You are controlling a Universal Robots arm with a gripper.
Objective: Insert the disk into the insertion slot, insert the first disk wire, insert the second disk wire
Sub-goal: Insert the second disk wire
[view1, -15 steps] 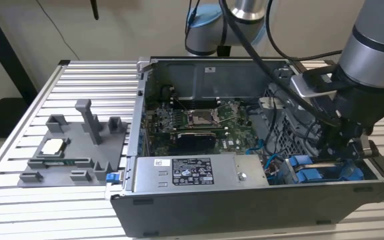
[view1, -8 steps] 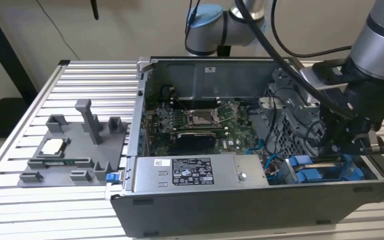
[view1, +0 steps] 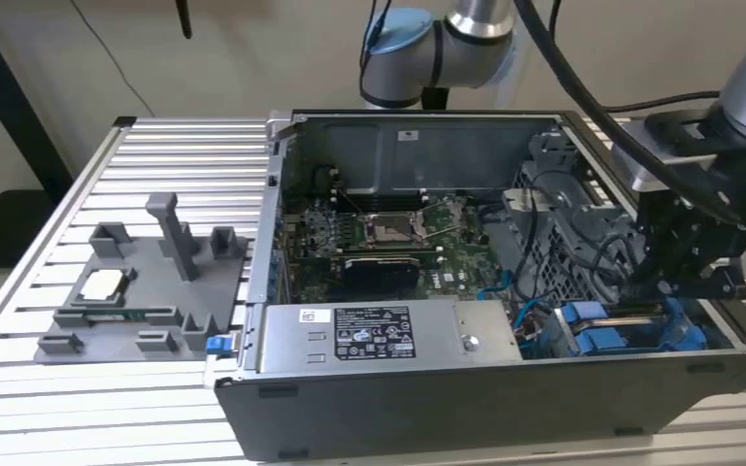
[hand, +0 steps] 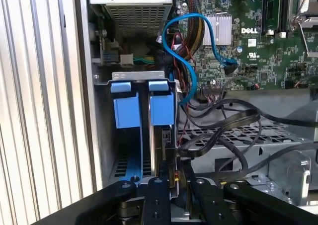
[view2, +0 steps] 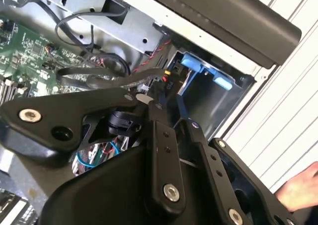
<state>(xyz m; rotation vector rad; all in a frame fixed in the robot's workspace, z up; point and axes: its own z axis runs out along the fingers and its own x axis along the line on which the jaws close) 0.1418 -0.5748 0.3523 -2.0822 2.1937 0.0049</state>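
Note:
The disk point(hand: 158, 145) stands on edge in the insertion slot point(hand: 136, 76), under one of two blue carrier tabs point(hand: 161, 108). The bay shows blue at the case's front corner on the exterior view's right point(view1: 606, 335). My gripper point(view1: 645, 291) reaches down into that corner. In both wrist views its black fingers point(hand: 155, 195) sit close together at the disk's rear edge, shut on the plug of a black disk wire point(hand: 218, 130). That wire loops away over the cage point(view2: 99, 78). The gripper point(view2: 161, 98) sits just short of the blue tab point(view2: 203, 71).
A grey power-supply box point(view1: 387, 335) lies along the case front, with the motherboard point(view1: 387, 233) behind it. A blue data cable point(hand: 186, 36) curls above the bay beside a perforated cage point(hand: 238, 135). A grey fixture point(view1: 140, 291) sits on the slatted table. A hand point(view2: 300, 187) is at the table's edge.

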